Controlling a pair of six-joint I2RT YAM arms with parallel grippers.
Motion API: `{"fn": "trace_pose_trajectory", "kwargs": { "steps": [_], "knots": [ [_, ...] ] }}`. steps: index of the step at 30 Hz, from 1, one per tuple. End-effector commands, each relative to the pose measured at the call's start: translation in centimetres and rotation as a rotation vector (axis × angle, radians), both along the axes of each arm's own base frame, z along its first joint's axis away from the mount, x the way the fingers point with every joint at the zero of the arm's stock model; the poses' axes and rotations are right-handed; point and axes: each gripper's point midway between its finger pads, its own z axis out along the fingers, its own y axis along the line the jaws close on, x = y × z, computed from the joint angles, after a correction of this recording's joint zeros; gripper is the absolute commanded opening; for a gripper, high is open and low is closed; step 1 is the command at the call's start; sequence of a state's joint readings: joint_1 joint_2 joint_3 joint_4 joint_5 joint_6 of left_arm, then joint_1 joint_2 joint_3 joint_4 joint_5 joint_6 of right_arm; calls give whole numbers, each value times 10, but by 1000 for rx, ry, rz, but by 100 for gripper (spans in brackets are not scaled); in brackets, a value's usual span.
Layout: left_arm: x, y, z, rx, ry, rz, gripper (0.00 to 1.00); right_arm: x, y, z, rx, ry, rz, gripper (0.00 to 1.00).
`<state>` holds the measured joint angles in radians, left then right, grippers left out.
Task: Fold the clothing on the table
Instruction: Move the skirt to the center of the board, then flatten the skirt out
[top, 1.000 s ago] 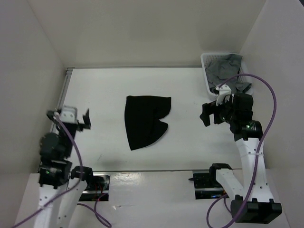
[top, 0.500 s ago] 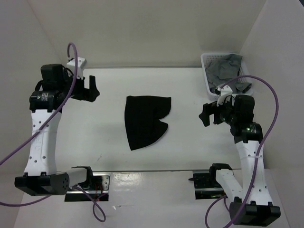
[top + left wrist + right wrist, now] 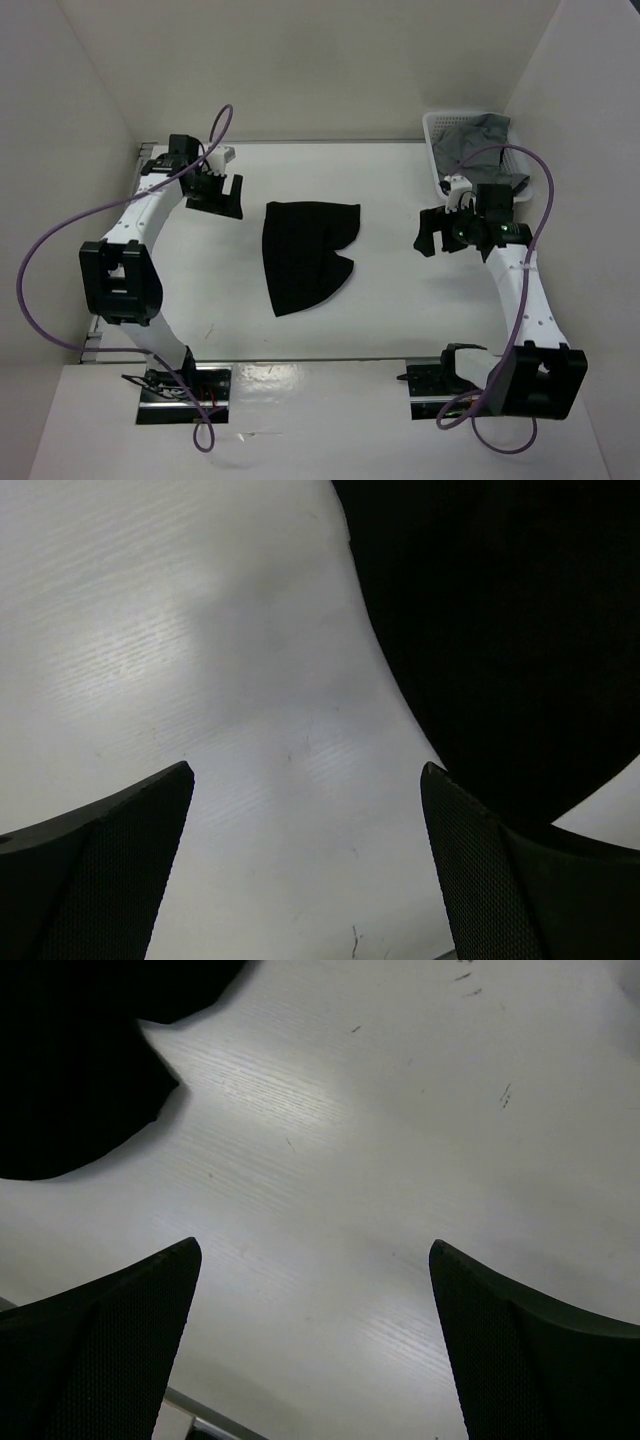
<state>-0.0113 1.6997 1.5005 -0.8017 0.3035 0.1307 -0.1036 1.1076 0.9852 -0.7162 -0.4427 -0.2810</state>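
At the middle of the bench (image 3: 400, 180), the black clothing (image 3: 305, 255) lies flat, its long axis running from the far side toward my bases. My left gripper (image 3: 222, 197), jaws spread wide and holding nothing, hovers just beside its far left corner. My right gripper (image 3: 426, 232), equally wide and empty, hangs farther off on the opposite side. The left is nearer, so I judge the first pinch falls to it.

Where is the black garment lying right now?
In the top view, the black garment lies near the middle of the table, between the left gripper and the right gripper, touching neither.
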Motion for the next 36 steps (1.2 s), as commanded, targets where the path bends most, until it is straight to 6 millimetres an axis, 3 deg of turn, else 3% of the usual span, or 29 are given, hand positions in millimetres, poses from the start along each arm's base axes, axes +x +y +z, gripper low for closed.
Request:
{"fn": "trace_pose_trajectory", "kwargs": {
  "steps": [1,5,7,11,12,14,18,25,31,36],
  "knots": [
    [45,-17,0,-93,-115,69,100,18,-8,0,-19,-20,-15,99],
    [63,-39,-39,-224,-7,169,87,26,-9,-15,-18,35,-9,99],
    [71,-37,-46,-194,1,211,86,25,-13,-21,-15,62,-20,99],
    [77,-60,-70,-258,49,199,86,28,-18,-25,-20,79,-37,99],
    [86,-66,-65,-266,29,192,86,31,-17,-24,-13,78,-31,99],
    [90,-79,-80,-244,47,174,86,30,-17,-26,-10,102,-31,99],
    [104,-92,-85,-216,24,162,86,34,-18,-29,-7,123,-31,99],
    [118,-92,-107,-142,3,200,86,34,-21,-33,-20,134,-42,99],
    [119,-96,-109,-133,-1,177,77,32,-20,-36,-19,144,-42,99],
    [119,-95,-114,-120,3,172,54,30,-20,-39,-18,153,-41,99]
  ]
}}
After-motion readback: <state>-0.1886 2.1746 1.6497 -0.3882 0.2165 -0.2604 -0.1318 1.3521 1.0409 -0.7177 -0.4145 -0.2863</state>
